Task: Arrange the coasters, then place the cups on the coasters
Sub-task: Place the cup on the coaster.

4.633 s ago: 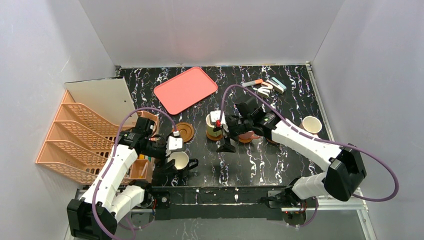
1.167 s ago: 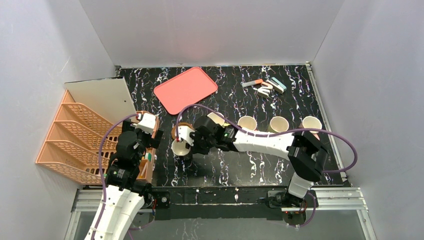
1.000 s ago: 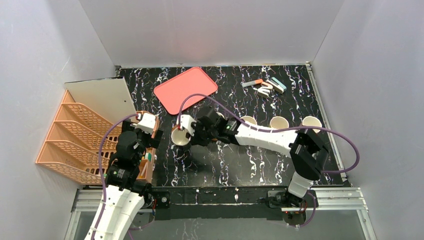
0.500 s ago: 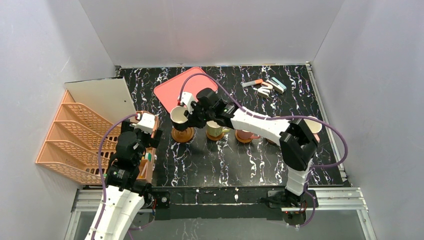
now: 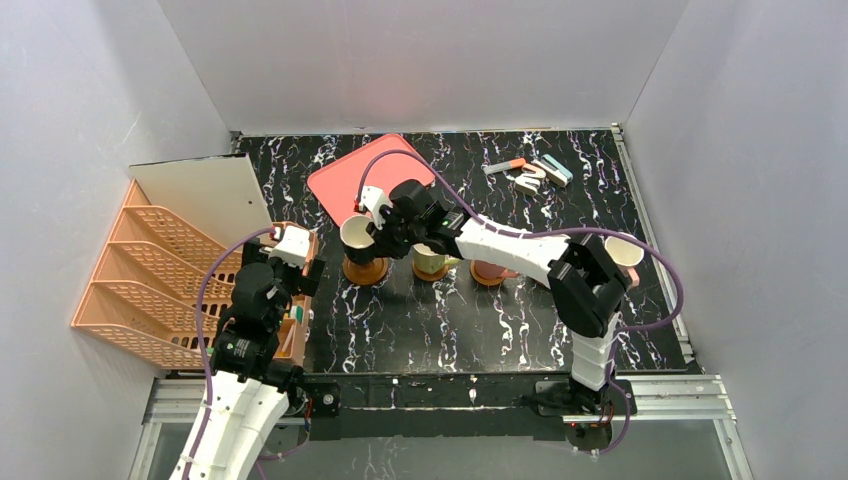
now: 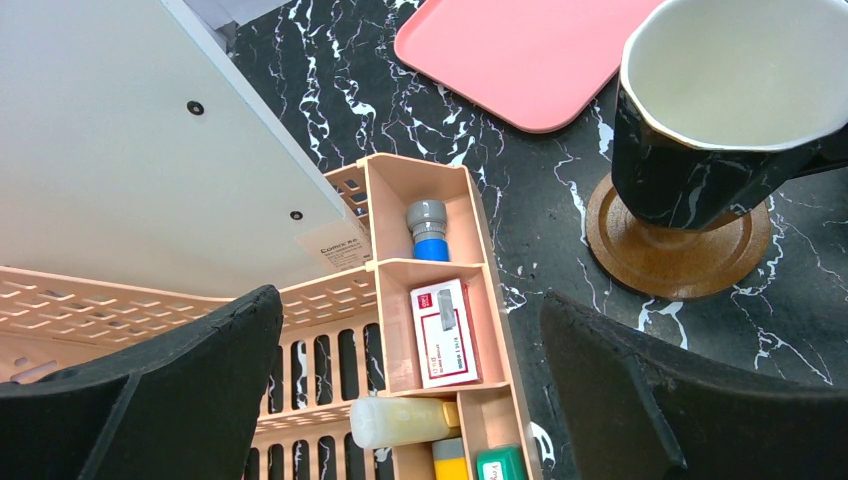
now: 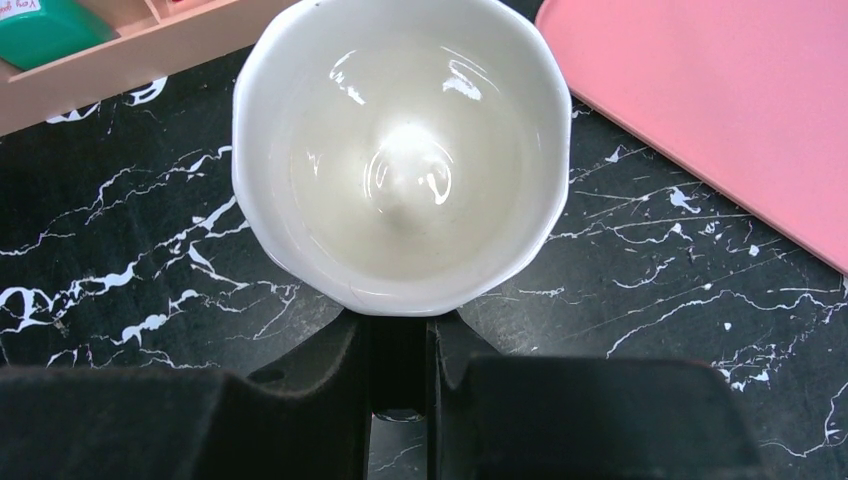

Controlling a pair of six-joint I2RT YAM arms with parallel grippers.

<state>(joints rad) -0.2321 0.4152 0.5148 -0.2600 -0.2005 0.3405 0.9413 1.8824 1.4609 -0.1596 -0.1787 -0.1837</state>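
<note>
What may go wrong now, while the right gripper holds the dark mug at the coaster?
The right gripper pinches only the handle of the dark mug, so it may tilt on release. From the left wrist, the mug seems off-centre on the coaster. Pulling back, the gripper could hit the yellow-green mug.

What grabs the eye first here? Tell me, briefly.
Left of centre, the right gripper is shut on the handle of a dark marbled mug, which sits right over a brown coaster. Behind it lies a pink tray. An orange file rack stands at the left edge.
</note>
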